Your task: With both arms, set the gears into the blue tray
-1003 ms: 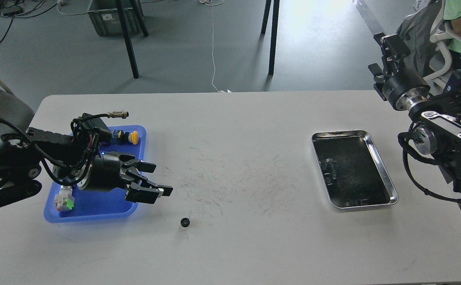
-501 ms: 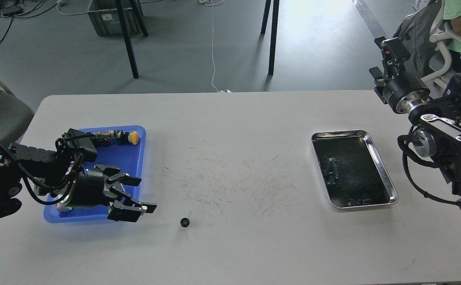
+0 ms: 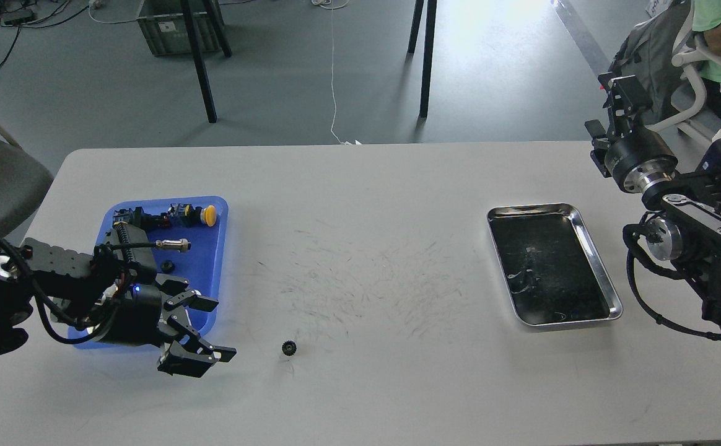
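One gear (image 3: 289, 348), a tiny black toothed wheel, lies on the white table near the front, right of the blue tray (image 3: 207, 263). A second small black round piece, apparently a gear (image 3: 166, 266), rests inside the tray. My left gripper (image 3: 217, 329) hangs open and empty over the tray's front right corner, a hand's width left of the table gear. My right gripper (image 3: 619, 93) is raised beyond the table's far right corner. It is seen from behind, so its fingers cannot be told apart.
Push-button switches, one with a yellow cap (image 3: 209, 214), lie at the back of the blue tray. A steel tray (image 3: 528, 209) with a black inside sits at the right. A person sits on a chair (image 3: 692, 59) at the far right.
My left arm has pulled back toward the front left, carrying the open gripper from the tray's right rim to its front corner and uncovering the tray's inside. The right gripper drifted slightly right.
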Controlling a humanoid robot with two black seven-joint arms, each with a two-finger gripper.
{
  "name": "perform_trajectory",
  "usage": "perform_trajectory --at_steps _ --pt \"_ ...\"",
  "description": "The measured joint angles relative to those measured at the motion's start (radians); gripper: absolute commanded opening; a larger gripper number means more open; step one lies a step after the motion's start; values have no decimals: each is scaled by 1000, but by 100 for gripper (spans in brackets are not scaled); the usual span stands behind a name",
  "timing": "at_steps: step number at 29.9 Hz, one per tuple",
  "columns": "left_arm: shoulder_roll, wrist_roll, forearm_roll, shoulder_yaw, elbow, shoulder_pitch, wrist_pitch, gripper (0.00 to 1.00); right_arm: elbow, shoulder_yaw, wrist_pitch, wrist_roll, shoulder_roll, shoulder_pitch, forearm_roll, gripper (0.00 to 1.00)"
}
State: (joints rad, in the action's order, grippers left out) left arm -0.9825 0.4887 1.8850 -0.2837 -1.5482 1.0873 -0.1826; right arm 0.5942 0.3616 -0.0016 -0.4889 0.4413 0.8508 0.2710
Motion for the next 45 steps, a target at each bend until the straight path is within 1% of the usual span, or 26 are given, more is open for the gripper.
perform_trajectory --at_steps 3,9,12,14,16,24,27,33,36,42,45 --pt "5 0 21 -2 -15 10 9 98 -8 23 0 0 -6 -28 -1 95" --pt "56 0 28 -5 -16 14 19 98 -16 41 -5 0 -37 -57 0 95" --pt "83 0 27 -5 -10 15 67 98 -29 41 -11 0 -41 -60 1 95" --pt "108 0 22 -6 7 20 107 97 -40 38 -12 0 -48 -61 0 95" --pt "137 0 21 -6 34 26 127 97 -50 37 -12 0 -53 -61 1 95" --pt "247 0 24 -36 95 34 144 97 -58 35 -11 0 -55 -62 1 95" --pt "280 0 22 -46 110 27 161 95 -59 32 -11 0 -55 -62 1 95" --pt "291 0 30 -70 139 22 223 91 -59 29 -11 0 -55 -62 1 95" --pt "291 0 31 -83 149 19 243 87 -59 27 -11 0 -55 -62 2 95" --pt "289 0 32 -106 154 2 278 87 -59 22 -11 0 -55 -63 2 95" --pt "287 0 31 -107 158 -18 307 85 -59 21 -10 0 -55 -63 2 95"
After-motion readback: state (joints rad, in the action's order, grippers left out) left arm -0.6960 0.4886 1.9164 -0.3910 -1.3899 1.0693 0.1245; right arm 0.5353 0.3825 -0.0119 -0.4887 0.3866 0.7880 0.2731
